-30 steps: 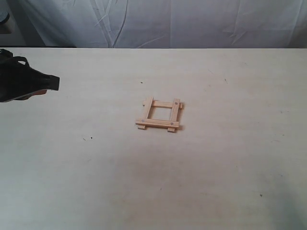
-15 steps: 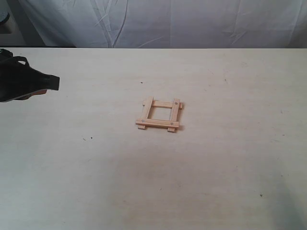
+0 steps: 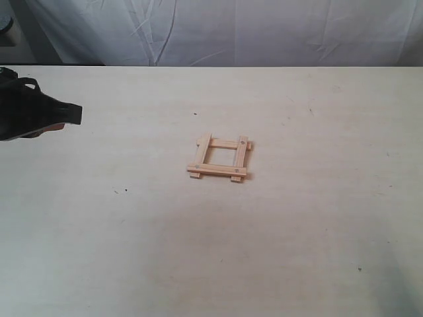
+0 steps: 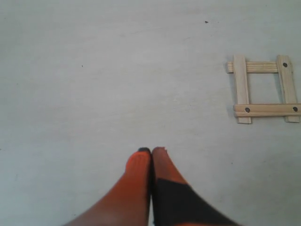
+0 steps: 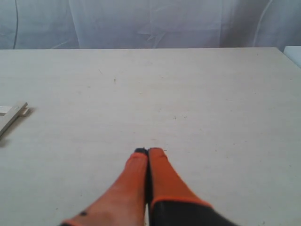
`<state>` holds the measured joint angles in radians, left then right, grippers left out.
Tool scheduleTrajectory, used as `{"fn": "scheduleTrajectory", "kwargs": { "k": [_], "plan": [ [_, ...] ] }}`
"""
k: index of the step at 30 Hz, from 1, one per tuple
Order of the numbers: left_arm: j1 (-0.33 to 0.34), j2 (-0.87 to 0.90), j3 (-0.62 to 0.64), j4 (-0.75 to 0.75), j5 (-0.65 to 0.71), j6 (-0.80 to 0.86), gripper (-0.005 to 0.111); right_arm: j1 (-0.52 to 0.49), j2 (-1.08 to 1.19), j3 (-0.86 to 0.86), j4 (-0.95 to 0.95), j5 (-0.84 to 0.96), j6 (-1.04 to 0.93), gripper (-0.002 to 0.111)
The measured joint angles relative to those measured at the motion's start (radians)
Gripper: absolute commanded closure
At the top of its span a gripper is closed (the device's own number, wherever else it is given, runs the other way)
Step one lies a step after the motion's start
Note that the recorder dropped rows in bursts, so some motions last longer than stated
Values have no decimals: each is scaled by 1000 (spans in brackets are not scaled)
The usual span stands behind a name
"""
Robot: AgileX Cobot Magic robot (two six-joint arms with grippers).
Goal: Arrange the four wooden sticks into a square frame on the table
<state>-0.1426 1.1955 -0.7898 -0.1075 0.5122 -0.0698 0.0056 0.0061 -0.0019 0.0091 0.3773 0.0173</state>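
The four wooden sticks lie as a small square frame (image 3: 219, 158) in the middle of the table (image 3: 132, 251), the front strip crossing over the two side strips, and those over the back one. The left wrist view shows the same square frame (image 4: 263, 88), with dark holes at some stick ends. My left gripper (image 3: 74, 113) hovers at the far left, well away from the frame; its orange fingers (image 4: 151, 150) are pressed together and hold nothing. My right gripper (image 5: 148, 151) is shut and holds nothing too. It is out of the exterior view. One corner of the frame peeks in at the right wrist view's edge.
A white cloth backdrop (image 3: 231, 30) hangs behind the table's far edge. Tiny dark specks (image 3: 121, 191) dot the pale tabletop (image 4: 94, 84).
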Motion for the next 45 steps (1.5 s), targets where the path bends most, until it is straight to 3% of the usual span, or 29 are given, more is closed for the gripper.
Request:
{"fn": "scheduleTrajectory", "kwargs": {
  "k": [8,18,26,32,45],
  "plan": [
    [8,-226,79,107,-48,0,107,0,0,0,0,0,0,109],
    [147,-799,479,122,-116,0,107,0,0,0,0,0,0,109],
    [172,-1095,733,131,-300,0,107,0,0,0,0,0,0,109],
    [172,-1184,784,131,-305,0,107,0,0,0,0,0,0,109],
    [172,-1189,786,140,-276,0,107,0,0,0,0,0,0,109]
  ]
}}
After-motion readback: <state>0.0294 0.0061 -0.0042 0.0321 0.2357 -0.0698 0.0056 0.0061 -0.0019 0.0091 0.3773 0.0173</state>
